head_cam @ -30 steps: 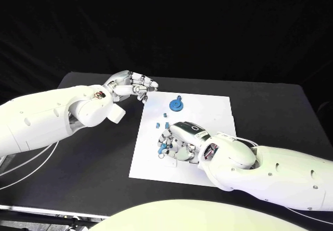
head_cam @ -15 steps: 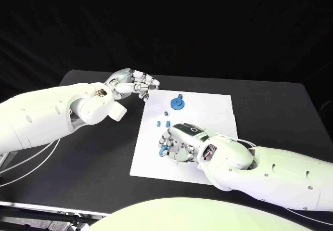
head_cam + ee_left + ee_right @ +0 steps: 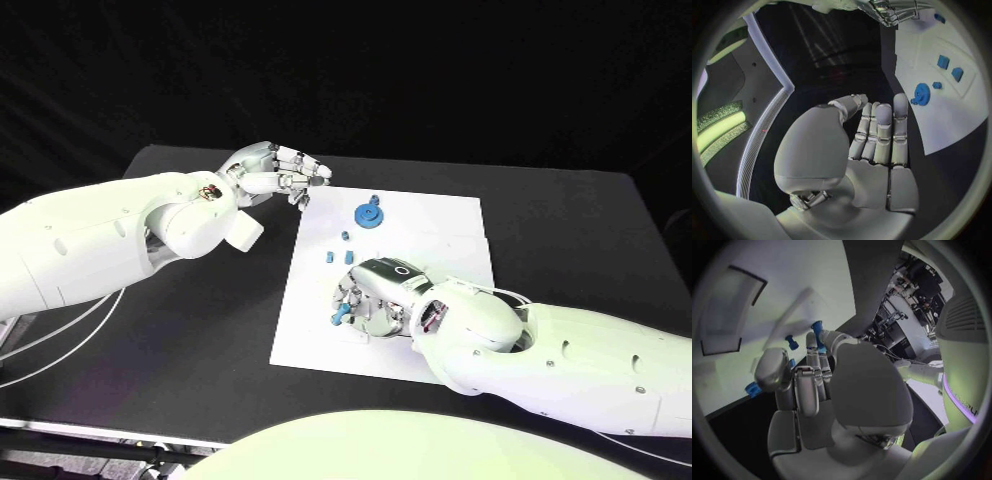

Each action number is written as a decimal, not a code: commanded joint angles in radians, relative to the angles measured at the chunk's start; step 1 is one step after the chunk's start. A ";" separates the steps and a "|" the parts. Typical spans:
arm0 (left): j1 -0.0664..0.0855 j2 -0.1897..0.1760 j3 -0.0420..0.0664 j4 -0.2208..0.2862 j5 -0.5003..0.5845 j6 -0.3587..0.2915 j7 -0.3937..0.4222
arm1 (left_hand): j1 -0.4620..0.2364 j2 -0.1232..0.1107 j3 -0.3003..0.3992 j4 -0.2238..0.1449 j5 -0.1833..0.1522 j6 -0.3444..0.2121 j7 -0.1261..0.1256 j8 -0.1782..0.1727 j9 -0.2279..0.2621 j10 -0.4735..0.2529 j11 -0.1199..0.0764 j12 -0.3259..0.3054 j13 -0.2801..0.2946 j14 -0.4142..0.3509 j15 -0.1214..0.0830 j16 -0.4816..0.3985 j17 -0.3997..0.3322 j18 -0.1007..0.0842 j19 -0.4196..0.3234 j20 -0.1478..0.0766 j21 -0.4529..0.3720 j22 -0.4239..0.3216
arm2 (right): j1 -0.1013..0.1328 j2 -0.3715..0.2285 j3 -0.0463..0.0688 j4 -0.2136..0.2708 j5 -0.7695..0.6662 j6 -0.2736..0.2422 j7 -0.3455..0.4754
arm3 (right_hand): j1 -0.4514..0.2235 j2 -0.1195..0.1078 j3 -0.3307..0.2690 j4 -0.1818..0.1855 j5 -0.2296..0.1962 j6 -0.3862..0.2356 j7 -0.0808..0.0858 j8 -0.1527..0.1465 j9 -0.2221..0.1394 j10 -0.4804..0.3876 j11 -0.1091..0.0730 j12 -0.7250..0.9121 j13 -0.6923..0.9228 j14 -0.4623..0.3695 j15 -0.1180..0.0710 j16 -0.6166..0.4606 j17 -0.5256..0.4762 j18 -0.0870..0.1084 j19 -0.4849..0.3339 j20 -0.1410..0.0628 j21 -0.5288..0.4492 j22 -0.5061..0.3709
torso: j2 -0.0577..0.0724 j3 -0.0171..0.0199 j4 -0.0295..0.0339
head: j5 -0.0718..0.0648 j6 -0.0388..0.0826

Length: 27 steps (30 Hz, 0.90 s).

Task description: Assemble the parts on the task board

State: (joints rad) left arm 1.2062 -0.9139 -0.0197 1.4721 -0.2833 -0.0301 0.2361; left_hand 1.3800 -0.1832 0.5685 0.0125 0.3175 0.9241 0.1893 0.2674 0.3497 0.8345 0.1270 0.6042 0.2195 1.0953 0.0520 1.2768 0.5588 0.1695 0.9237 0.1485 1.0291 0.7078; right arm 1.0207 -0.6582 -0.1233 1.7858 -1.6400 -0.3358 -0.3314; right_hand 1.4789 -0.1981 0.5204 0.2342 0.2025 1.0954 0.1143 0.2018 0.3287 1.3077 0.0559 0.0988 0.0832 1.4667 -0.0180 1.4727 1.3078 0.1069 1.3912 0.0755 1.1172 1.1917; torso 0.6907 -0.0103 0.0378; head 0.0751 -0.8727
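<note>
Shows a black table [image 3: 188, 330] with the white board [image 3: 433, 225] at its middle, running from 6 to 12 o'clock.

Finds the right hand [image 3: 378, 298] nearest, held above the near half of the board, fingers bent in clear of the surface. Shows a part pinched between thumb and fingers. In the right wrist view, shows that same hand [image 3: 807, 385] with fingers [image 3: 811, 347] above the board [image 3: 786, 285], one blue part [image 3: 817, 329] right at a fingertip, another [image 3: 791, 343] just beside, and a third [image 3: 752, 388] near the thumb.

At 9 o'clock of the right hand, between its thumb and fingers, finds a blue part [image 3: 340, 319] held above the board.

At 12 o'clock of the right hand, near the board's middle, finds three small blue pieces, two [image 3: 335, 258] close to the fingers and one [image 3: 346, 237] just beyond them.

Farther on, toward the board's far edge at 12 o'clock, finds the blue gear [image 3: 368, 215] lying flat, well apart from both hands. Shows the gear [image 3: 921, 94] and the square pieces again in the left wrist view.

Farthest, at 11 o'clock off the board's far corner, finds the left hand [image 3: 271, 176] above the table, narrow, fingers close together and bent in with the thumb alongside, holding nothing, touching neither board nor parts.
</note>
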 commanded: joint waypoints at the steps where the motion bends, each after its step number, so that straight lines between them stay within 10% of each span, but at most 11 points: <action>1: 0.000 0.001 0.001 0.002 0.005 0.014 0.005 | -0.002 0.003 0.005 -0.002 0.004 -0.006 -0.001 0.006 0.001 -0.006 0.001 0.007 -0.001 0.006 0.000 0.005 -0.001 0.016 -0.008 -0.001 0.006 0.001 | -0.004 0.004 -0.002 -0.004 -0.038 0.023 -0.034 | -0.003 0.006 0.003 0.000 -0.001 0.004 0.003 0.013 0.057 -0.007 -0.004 -0.004 -0.001 0.062 -0.006 0.006 0.031 -0.010 -0.003 0.002 -0.003 0.000 | -0.001 -0.0005 0.0001 | 0.000 0.000; 16: 0.000 0.001 0.001 0.003 0.005 0.016 0.003 | -0.002 0.003 0.005 -0.002 0.004 -0.006 -0.001 0.006 0.001 -0.006 0.001 0.007 -0.001 0.006 0.000 0.005 -0.001 0.016 -0.008 -0.001 0.006 0.001 | -0.011 0.022 -0.005 -0.008 -0.058 0.026 -0.044 | -0.009 0.001 0.005 -0.005 -0.001 -0.001 0.006 0.013 0.060 -0.009 -0.002 -0.010 -0.001 0.061 -0.004 0.005 0.027 -0.009 -0.005 0.003 -0.007 -0.002 | 0.000 -0.0010 0.0000 | -0.002 0.002; 27: 0.000 0.001 0.001 0.003 0.005 0.016 0.002 | -0.004 0.003 0.005 -0.002 0.004 -0.007 -0.001 0.007 0.002 -0.007 0.001 0.008 -0.001 0.006 0.000 0.005 -0.001 0.016 -0.009 -0.001 0.007 0.002 | -0.011 0.025 -0.008 -0.010 -0.054 0.044 -0.041 | -0.067 -0.067 -0.008 0.001 0.016 -0.106 0.016 -0.042 0.044 -0.068 0.013 -0.035 -0.005 0.058 0.008 0.002 0.019 -0.004 -0.019 0.015 -0.039 -0.017 | -0.001 -0.0006 -0.0003 | -0.003 0.006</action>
State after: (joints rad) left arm 1.2062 -0.9141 -0.0197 1.4723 -0.2833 -0.0293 0.2338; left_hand 1.3800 -0.1832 0.5685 0.0126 0.3175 0.9241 0.1893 0.2712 0.3505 0.8345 0.1270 0.6098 0.2195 1.0953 0.0520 1.2767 0.5587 0.1695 0.9237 0.1485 1.0329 0.7078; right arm 1.0101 -0.6328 -0.1313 1.7757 -1.6833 -0.3177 -0.3694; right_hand 1.4151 -0.2614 0.5187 0.2359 0.2191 0.9935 0.1301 0.1618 0.3740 1.2433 0.0684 0.0638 0.0781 1.4666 -0.0179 1.4727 1.3075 0.1074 1.3786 0.0881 1.0849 1.1762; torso 0.6898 -0.0111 0.0376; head 0.0722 -0.8677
